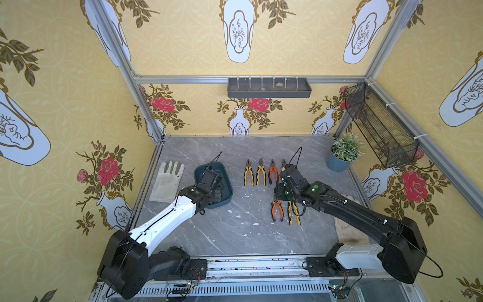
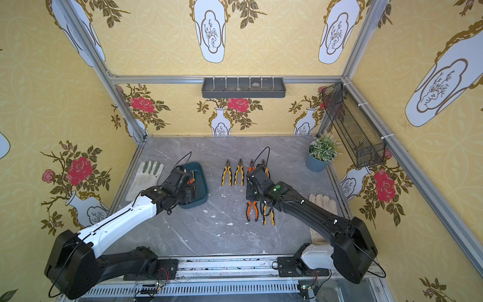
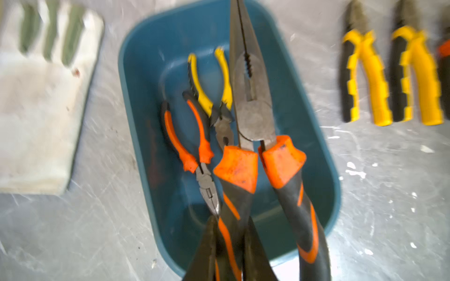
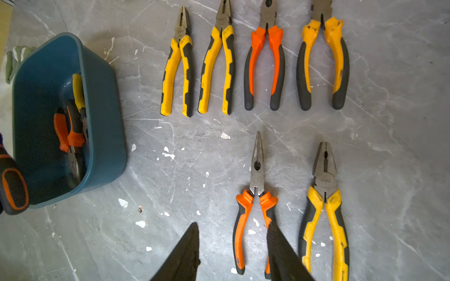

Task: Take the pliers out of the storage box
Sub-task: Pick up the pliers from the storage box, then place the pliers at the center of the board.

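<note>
The dark teal storage box (image 1: 226,195) (image 3: 146,73) (image 4: 104,109) sits left of centre on the table. My left gripper (image 3: 231,220) (image 1: 217,186) hovers over it, shut on one handle of large orange-and-black long-nosed pliers (image 3: 253,109), which hang above the box. Two smaller pliers lie inside: an orange-handled pair (image 3: 192,138) and a yellow-handled pair (image 3: 207,97). Several pliers (image 4: 216,70) (image 1: 248,175) lie in a row on the table, with an orange pair (image 4: 257,170) and a yellow pair (image 4: 325,175) nearer. My right gripper (image 4: 232,226) (image 1: 279,192) hangs open above these, holding nothing.
A work glove (image 1: 167,183) lies left of the box, and another glove (image 1: 347,227) lies under the right arm. A blue plant pot (image 1: 338,162) stands at the back right. A grey tray (image 1: 269,87) and a mesh basket (image 1: 379,125) hang on the walls.
</note>
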Action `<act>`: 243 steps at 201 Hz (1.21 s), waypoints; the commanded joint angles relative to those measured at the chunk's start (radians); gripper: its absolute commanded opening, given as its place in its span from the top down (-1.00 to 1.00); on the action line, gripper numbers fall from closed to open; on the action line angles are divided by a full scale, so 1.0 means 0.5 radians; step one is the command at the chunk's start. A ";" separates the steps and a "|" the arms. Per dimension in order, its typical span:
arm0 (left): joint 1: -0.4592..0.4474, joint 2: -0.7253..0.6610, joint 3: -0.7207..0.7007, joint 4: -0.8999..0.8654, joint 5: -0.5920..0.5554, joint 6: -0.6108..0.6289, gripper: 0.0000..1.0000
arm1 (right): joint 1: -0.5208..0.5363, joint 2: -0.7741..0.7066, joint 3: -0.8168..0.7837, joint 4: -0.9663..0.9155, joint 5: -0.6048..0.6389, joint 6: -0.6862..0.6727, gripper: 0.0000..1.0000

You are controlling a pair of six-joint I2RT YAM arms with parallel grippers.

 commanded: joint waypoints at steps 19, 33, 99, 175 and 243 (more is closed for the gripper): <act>-0.341 -0.353 -0.293 0.739 -0.529 0.317 1.00 | 0.034 0.136 0.310 -0.075 -0.135 0.021 0.06; -0.404 -0.417 -0.338 0.809 -0.607 0.361 1.00 | 0.055 0.200 0.425 -0.080 -0.244 0.075 0.02; -0.588 -0.334 -0.351 0.798 -0.714 0.338 1.00 | 0.395 0.612 1.127 -0.240 -0.185 0.374 0.02; -0.646 -0.305 -0.304 0.796 -0.786 0.402 1.00 | 0.530 0.924 1.588 -0.317 -0.091 0.368 0.01; -0.679 -0.365 -0.376 0.811 -0.829 0.383 1.00 | 0.394 0.913 1.698 -0.281 -0.015 0.408 0.03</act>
